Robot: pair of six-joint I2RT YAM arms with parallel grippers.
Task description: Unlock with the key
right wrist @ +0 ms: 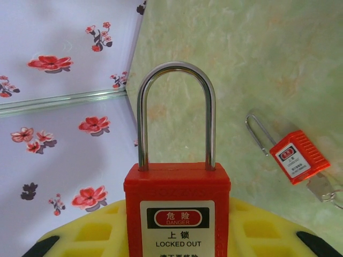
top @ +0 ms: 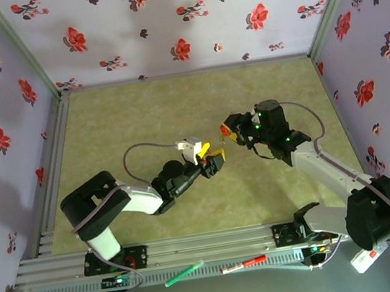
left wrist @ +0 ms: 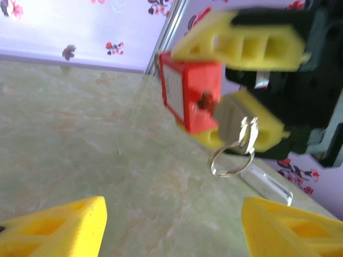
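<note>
Left claw [top: 211,159] and right claw [top: 230,132] face each other mid-surface [top: 140,117], tips close. Right claw clamps red padlock [top: 228,136]. Green marker [top: 184,273], red marker [top: 244,263] on near ledge [top: 70,288].

Pale green marbled desk carrying one loose lock.
On the desk [top: 175,105] a red padlock [right wrist: 297,158] lies flat, shackle toward the flowered wall [right wrist: 64,123], a key [right wrist: 321,187] at its far end.

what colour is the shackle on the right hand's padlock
Shiny silver: the curved metal shackle on the red plastic padlock, clearest in the right wrist view.
</note>
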